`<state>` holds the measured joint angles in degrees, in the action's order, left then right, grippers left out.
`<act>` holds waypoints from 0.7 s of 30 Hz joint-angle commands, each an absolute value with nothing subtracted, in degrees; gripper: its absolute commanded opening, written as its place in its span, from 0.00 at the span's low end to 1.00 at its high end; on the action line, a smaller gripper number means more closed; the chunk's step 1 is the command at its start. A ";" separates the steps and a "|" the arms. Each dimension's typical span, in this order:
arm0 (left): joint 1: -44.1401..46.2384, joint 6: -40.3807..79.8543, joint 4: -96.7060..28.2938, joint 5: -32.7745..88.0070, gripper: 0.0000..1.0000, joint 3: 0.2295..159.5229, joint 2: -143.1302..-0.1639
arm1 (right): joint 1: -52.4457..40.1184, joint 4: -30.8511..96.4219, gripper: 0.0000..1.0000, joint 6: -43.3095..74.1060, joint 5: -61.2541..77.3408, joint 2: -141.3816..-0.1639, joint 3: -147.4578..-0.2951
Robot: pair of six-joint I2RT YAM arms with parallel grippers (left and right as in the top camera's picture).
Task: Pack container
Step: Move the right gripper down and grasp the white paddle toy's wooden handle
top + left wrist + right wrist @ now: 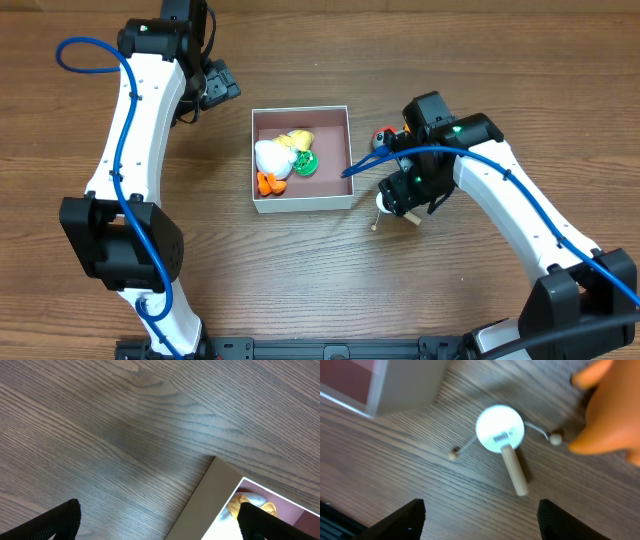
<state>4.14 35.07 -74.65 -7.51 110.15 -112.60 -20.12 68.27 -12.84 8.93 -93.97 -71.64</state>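
Observation:
The container [300,202], a shallow square box with white walls and a pinkish-brown inside, sits mid-table. It holds a white toy [268,156], a yellow toy [297,139], a green toy [306,165] and an orange toy [268,183]. My right gripper [398,200] is open and empty just right of the container, over a small white hand drum with a wooden handle [500,429]. The drum lies on the table, ahead of the open fingers [482,522]. My left gripper [215,85] is open and empty past the container's far left corner [215,495]; its fingers [162,525] hold nothing.
An orange toy [383,134] lies on the table right of the container, close to the drum; it shows large and blurred in the right wrist view [610,405]. Two small beads on strings hang off the drum. The container's corner [405,385] is close by.

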 commanded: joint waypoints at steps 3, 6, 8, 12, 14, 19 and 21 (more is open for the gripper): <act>4.14 36.18 -74.76 -7.01 1.00 110.72 -111.24 | -19.33 63.11 0.72 -13.34 4.75 -93.34 -65.69; 4.14 36.18 -74.74 -7.01 1.00 110.72 -111.24 | -19.33 60.45 0.70 -13.34 2.02 -93.34 -63.94; 4.14 36.18 -74.76 -7.01 1.00 110.72 -111.24 | -19.25 59.40 0.68 -13.34 1.41 -93.34 -63.53; 4.14 36.18 -74.76 -7.01 1.00 110.72 -111.24 | -19.20 56.16 0.65 -13.54 1.06 -93.34 -62.37; 4.14 36.18 -74.74 -7.01 1.00 110.72 -111.24 | -19.22 53.93 0.65 -13.56 1.08 -93.34 -61.41; 4.14 36.18 -74.74 -7.01 1.00 110.72 -111.24 | -19.20 51.40 0.65 -14.04 -0.99 -93.34 -58.15; 4.14 36.18 -74.74 -7.01 1.00 110.72 -111.24 | -19.20 51.18 0.65 -14.00 -2.11 -93.34 -57.10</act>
<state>4.14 35.07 -74.63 -7.49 110.15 -112.60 -19.49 51.66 -13.63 0.60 -93.97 -59.11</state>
